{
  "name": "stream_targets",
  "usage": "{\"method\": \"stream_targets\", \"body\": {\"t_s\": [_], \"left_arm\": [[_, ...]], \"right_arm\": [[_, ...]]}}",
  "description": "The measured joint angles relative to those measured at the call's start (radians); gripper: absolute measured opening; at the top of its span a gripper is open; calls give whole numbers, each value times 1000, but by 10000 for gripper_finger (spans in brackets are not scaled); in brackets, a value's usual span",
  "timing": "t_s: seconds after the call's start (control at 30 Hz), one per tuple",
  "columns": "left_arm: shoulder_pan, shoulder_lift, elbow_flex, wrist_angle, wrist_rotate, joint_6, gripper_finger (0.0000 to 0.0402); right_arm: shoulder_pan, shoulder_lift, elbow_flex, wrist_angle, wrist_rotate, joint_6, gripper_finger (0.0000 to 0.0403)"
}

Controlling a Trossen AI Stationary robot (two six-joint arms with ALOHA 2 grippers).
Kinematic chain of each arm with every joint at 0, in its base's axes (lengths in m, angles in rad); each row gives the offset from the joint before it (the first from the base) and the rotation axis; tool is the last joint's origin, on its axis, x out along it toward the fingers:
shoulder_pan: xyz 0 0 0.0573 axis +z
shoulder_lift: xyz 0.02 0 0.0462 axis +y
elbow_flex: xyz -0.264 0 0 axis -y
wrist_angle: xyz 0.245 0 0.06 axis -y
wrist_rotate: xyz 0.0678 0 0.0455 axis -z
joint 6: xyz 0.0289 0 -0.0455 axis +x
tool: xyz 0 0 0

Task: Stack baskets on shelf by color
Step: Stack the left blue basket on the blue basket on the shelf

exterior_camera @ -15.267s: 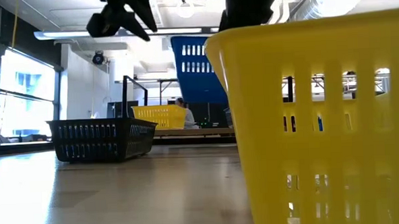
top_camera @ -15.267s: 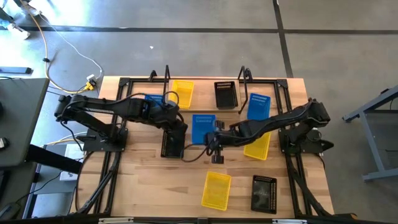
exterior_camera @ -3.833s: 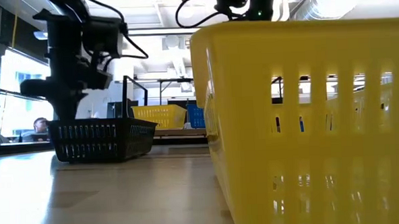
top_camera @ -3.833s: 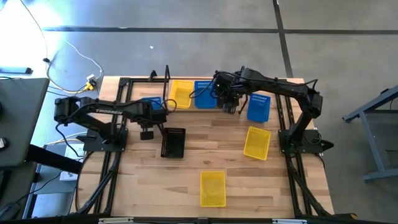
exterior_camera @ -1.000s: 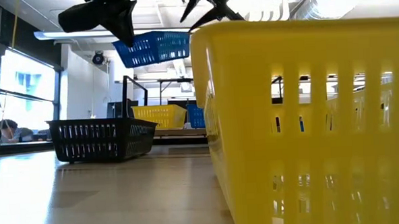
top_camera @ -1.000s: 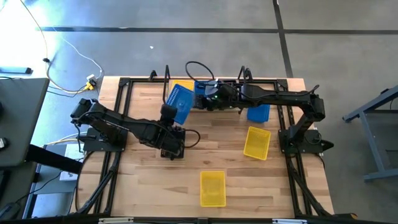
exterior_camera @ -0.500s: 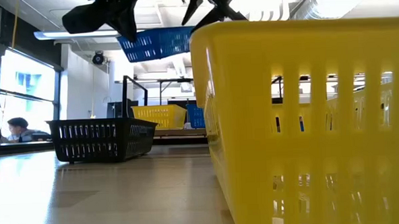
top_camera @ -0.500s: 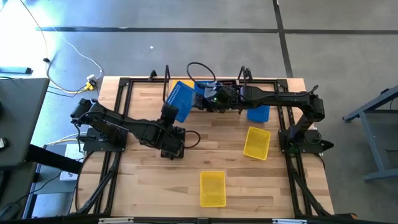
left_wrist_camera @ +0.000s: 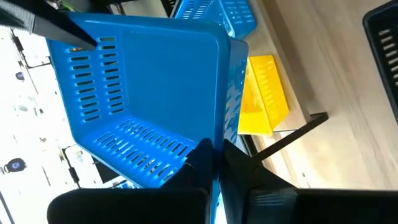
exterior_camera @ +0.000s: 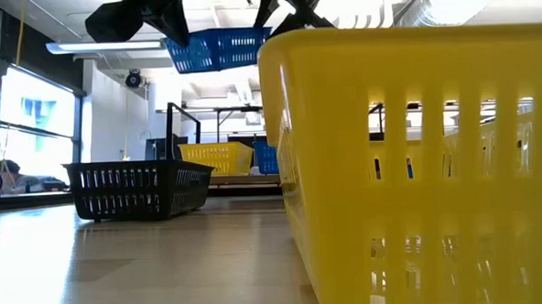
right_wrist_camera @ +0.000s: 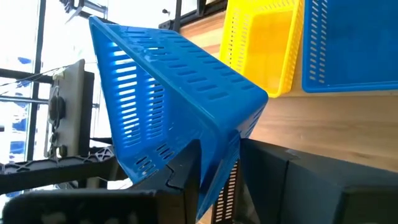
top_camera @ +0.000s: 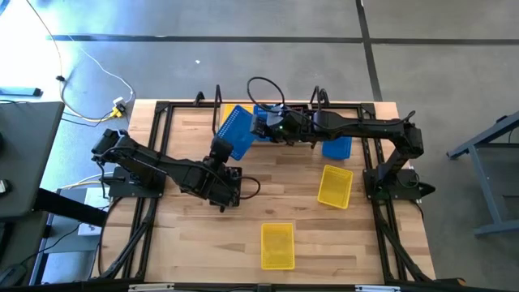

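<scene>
The blue basket (top_camera: 235,130) is hanging tilted in the air above the shelf (top_camera: 268,109), its rim pinched by the left gripper (left_wrist_camera: 214,163) and the right gripper (right_wrist_camera: 214,163) at opposite ends. Compared with one second ago, it is sitting slightly higher and flatter.

1 blue basket (top_camera: 236,129) is lifted off the table, tilted, above the shelf's (top_camera: 268,109) left part, at the table's far edge. On the shelf: 1 yellow basket (exterior_camera: 214,158) at left, 1 blue basket (right_wrist_camera: 348,43) beside it. Another blue basket (top_camera: 336,148) lies by the shelf's right end. 1 black basket (exterior_camera: 137,189) sits left of centre. 2 yellow baskets: right of centre (top_camera: 334,186), near edge (top_camera: 276,246).
</scene>
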Motion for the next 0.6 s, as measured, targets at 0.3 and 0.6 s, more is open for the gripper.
{"method": "stream_targets", "body": {"t_s": [0.3, 0.6], "left_arm": [[0, 0, 0, 9, -6, -7, 30], [1, -1, 0, 6, 93, -42, 104]], "right_arm": [[-6, 0, 0, 0, -13, -46, 8], [-40, 1, 0, -3, -31, -81, 2]]}}
